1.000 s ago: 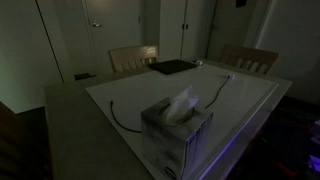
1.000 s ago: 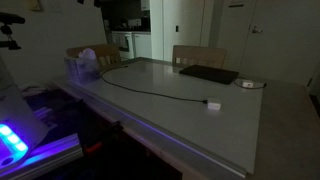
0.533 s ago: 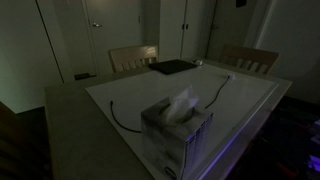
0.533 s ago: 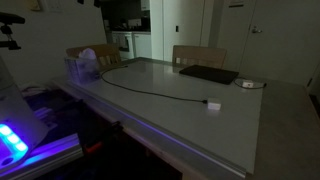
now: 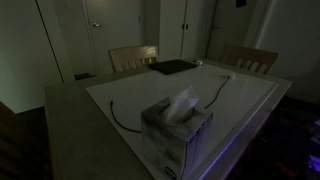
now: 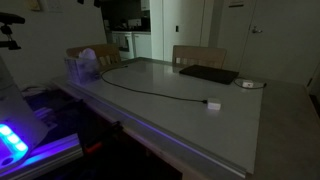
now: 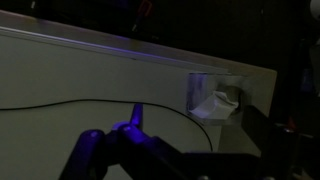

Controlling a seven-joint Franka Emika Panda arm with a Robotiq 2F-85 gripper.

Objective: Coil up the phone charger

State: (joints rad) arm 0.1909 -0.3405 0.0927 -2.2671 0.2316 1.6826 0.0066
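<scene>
Dim dining room, a pale worktop (image 5: pixel 170 90) with the phone charger (image 6: pixel 150 90) lying uncoiled across it.
In both exterior views its thin dark cable trails from beside the tissue box (image 6: pixel 84 67) at one corner out over the middle, ending in the white plug block (image 6: pixel 213 104); the black pad (image 6: pixel 208 74) sits well apart near the far edge. In the wrist view the gripper (image 7: pixel 150 150) hangs wide and empty, clear of the cable. The cable looks light, limp and flat to the surface, hard to pinch and likely to slide; the stiff plug block seems the surest hold.
</scene>
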